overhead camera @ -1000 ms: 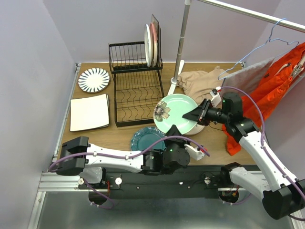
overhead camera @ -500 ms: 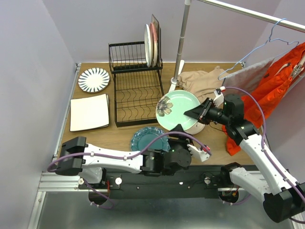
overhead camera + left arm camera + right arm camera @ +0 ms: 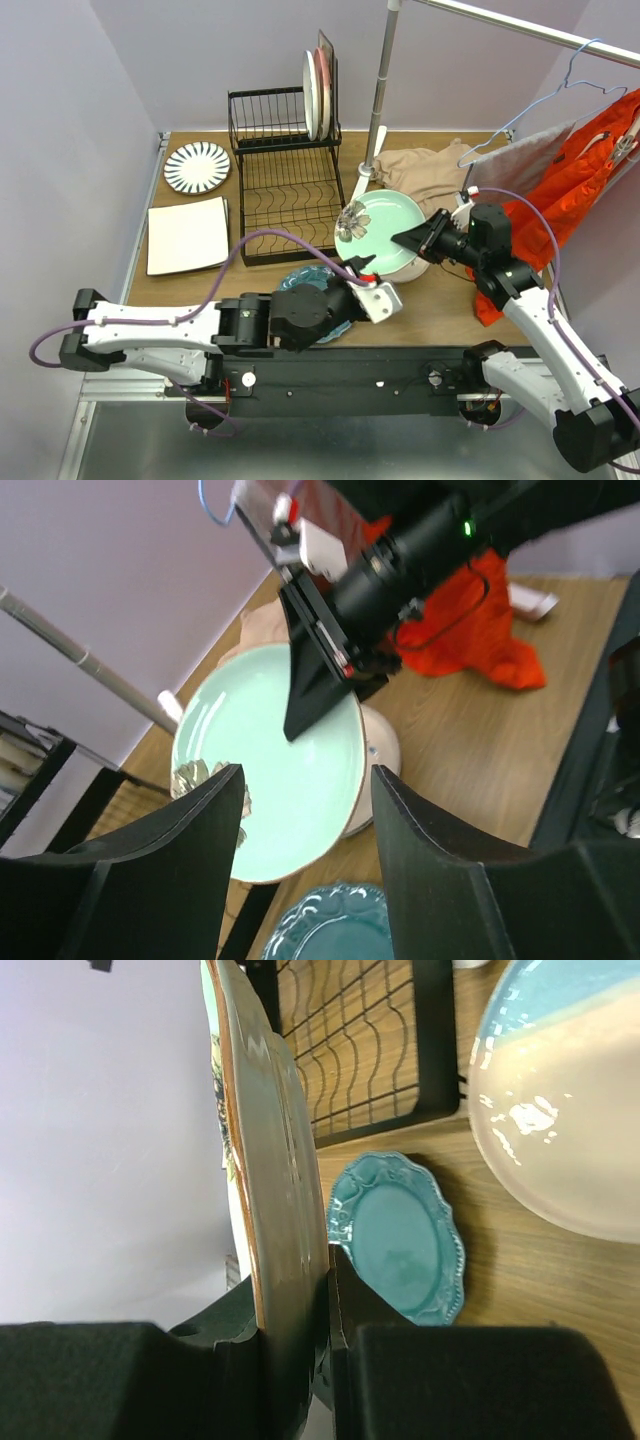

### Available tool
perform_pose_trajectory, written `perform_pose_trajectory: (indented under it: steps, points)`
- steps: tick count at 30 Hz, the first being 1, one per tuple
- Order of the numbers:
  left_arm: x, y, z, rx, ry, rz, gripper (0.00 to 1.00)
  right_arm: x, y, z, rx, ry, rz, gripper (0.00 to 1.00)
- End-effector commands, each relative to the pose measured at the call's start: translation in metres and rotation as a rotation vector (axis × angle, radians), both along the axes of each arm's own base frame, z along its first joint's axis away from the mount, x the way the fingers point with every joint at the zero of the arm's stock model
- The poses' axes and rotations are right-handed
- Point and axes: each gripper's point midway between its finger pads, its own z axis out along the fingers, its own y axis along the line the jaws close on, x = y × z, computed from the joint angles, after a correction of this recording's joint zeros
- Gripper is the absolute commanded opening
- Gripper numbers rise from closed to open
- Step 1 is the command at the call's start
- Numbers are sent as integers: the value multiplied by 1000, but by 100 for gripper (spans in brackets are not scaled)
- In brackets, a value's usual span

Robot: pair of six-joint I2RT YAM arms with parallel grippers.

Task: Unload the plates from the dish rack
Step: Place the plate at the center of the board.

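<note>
My left claw (image 3: 307, 780) hangs wide and empty by the near edge of the wooden surface (image 3: 440, 310), just beside the glossy scalloped teal plate (image 3: 300, 283) lying flat. Beyond it, my right claw (image 3: 412, 240) pinches the rim of the pale green floral ceramic plate (image 3: 385, 225). That plate is tilted on edge above a smooth cream-and-blue plate (image 3: 560, 1110). Laying it flat falls to my right arm, I judge. Toward the far edge, the black wire dish rack (image 3: 285, 180) carries upright plates (image 3: 315, 85) in its upper basket.

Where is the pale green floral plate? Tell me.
Top view, right of centre: the pale green floral plate is clamped at its rim by the right gripper, just right of the dish rack.
</note>
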Motion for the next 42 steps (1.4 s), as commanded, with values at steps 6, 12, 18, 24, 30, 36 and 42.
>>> perform_pose_trajectory:
  steps: [6,12,18,24,30,36,42]
  points:
    - [45,31,90,-322,125,-65,65,-13,-11,15,30,-105,-46,1]
    - [85,47,111,-401,185,-23,65,-32,-24,20,-20,-127,-68,1]
    - [121,61,84,-401,279,10,64,-56,-24,16,14,-144,-22,1]
    - [134,76,42,-366,309,-44,63,-73,-22,16,40,-164,21,1]
    - [120,69,28,-339,330,-151,63,-84,-19,32,40,-237,79,1]
    - [120,66,13,-324,372,-177,63,-89,-18,33,48,-250,102,1]
    - [120,59,3,-310,403,-209,63,-96,-21,35,58,-281,95,1]
